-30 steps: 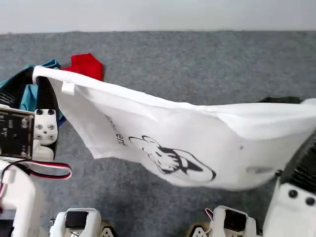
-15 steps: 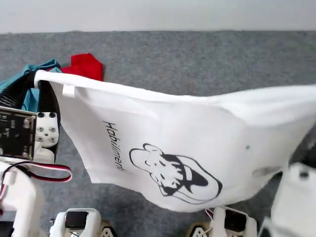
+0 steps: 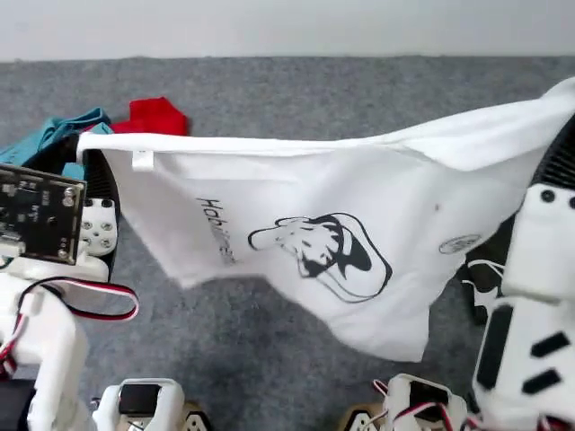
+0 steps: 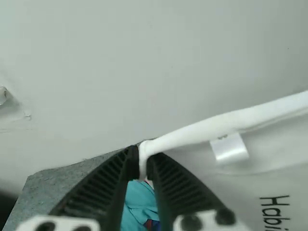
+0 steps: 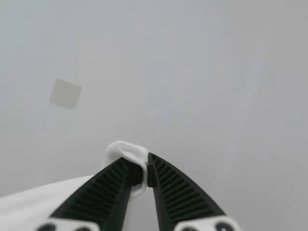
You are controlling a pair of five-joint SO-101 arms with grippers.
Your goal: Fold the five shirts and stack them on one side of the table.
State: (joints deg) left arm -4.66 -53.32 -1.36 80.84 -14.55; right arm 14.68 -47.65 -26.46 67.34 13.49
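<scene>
We find the left gripper [image 4: 140, 161] clamped on a rolled edge of the white shirt [image 3: 296, 197], beside a sewn label. The right gripper [image 5: 138, 169] is likewise closed on a bunched edge of the same shirt. Held at two well-separated points, the shirt hangs spread above the grey table [image 3: 359, 99], print toward the high camera. We judge this tension flattens it for laying down. A teal shirt [image 3: 58, 135] and a red shirt [image 3: 154, 117] lie crumpled near the left arm.
</scene>
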